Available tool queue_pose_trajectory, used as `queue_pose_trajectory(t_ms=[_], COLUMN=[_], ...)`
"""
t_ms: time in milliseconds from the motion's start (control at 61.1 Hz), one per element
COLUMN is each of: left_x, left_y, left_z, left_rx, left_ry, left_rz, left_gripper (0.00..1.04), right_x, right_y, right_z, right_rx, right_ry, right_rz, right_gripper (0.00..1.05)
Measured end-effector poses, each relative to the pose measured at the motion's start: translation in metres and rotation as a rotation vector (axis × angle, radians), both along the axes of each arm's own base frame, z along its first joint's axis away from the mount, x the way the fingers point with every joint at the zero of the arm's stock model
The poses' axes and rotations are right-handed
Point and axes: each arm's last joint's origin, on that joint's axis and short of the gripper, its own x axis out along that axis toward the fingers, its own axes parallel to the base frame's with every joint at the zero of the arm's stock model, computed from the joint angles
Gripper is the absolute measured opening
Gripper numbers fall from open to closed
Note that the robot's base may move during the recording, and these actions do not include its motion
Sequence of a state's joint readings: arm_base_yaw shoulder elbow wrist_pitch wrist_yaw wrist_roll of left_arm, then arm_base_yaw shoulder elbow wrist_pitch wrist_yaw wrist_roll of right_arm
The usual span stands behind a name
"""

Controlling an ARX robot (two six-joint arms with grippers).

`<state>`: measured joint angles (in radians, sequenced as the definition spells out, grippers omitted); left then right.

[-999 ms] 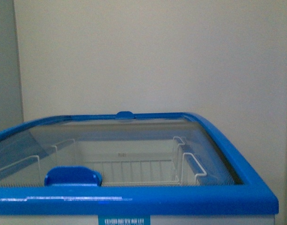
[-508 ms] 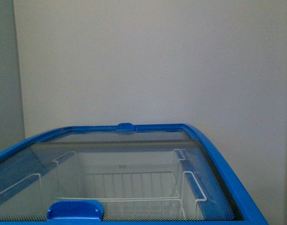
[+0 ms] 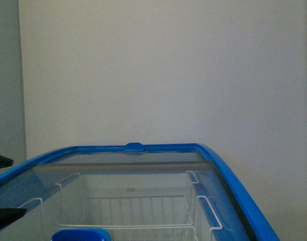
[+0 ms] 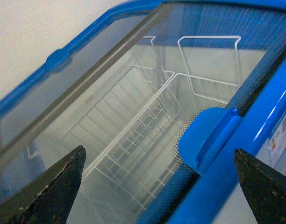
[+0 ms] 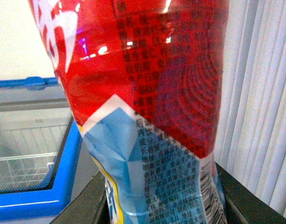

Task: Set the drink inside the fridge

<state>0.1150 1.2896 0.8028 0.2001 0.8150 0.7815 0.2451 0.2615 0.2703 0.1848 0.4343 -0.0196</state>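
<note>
The drink (image 5: 147,107) stands clamped between the fingers of my right claw (image 5: 166,207), outside the fridge (image 3: 234,181), whose blue rim shows behind it. My left claw (image 4: 158,151) is spread wide and empty above the glass lid (image 4: 87,58), over the wire baskets (image 4: 133,126).

Dim, soft, grainy views — small glare spots glint on the label of the drink (image 5: 147,93)
</note>
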Motion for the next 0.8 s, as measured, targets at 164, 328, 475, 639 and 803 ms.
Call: queue_pose_trajectory(t_ms=[164, 328, 475, 639, 803], left_x=[0.029, 0.048, 0.057, 0.073, 0.096], left_y=[-0.009, -0.016, -0.021, -0.025, -0.031], left_z=[-0.004, -0.009, -0.01, -0.02, -0.023], left_rx=[0.131, 0.19, 0.217, 0.272, 0.279], left_ry=[-0.014, 0.053, 0.075, 0.1, 0.033], left_rz=[-0.114, -0.188, -0.228, -0.222, -0.227], left_gripper=[0.97, 0.97, 0.97, 0.97, 0.97], right_x=[0.0, 0.0, 0.0, 0.0, 0.0], right_y=[0.0, 0.0, 0.0, 0.0, 0.0], right_z=[0.0, 0.0, 0.0, 0.0, 0.0], right_rx=[0.0, 0.0, 0.0, 0.0, 0.0], right_ry=[0.0, 0.0, 0.0, 0.0, 0.0], right_rz=[0.0, 0.0, 0.0, 0.0, 0.0], right_gripper=[0.42, 0.42, 0.42, 0.42, 0.42])
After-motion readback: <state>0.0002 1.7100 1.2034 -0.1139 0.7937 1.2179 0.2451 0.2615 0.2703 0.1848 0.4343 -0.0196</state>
